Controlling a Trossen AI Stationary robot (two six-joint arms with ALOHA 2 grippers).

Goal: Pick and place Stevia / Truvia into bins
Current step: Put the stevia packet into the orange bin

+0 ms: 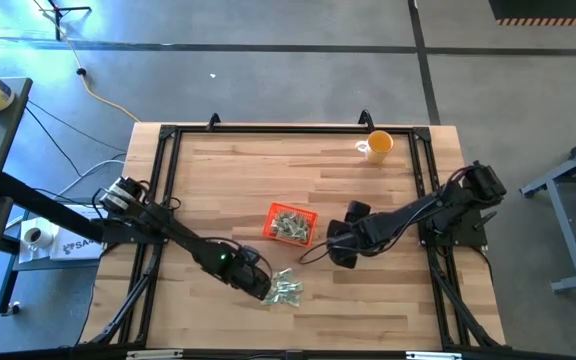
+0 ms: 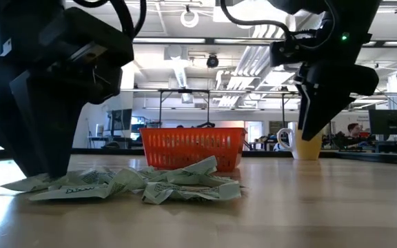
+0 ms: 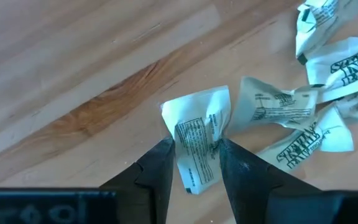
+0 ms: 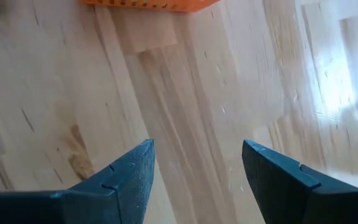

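Observation:
A loose heap of green-and-white sweetener packets (image 1: 286,290) lies on the wooden table near its front edge, also in the low view (image 2: 150,186). The orange tray (image 1: 291,223) stands just behind it and holds several packets. My left gripper (image 1: 260,288) is down at the heap's left side, part open around one packet (image 3: 197,146). My right gripper (image 1: 340,250) hovers open over bare wood to the right of the tray, whose edge (image 4: 148,5) shows in the right wrist view. My left gripper has one crumpled packet between its two part-open fingers (image 3: 160,168), not yet pinched; they reach down beside the packet's middle (image 3: 194,155) from above, slanting down. The packet's wider end (image 3: 197,106) fans out beyond the fingertips. It sits low at the table, not yet lifted.
An orange-yellow cup (image 1: 376,146) stands near the table's far right corner. A black frame (image 1: 168,140) rims the table. Bare wood lies between the tray and the cup and across the table's left half.

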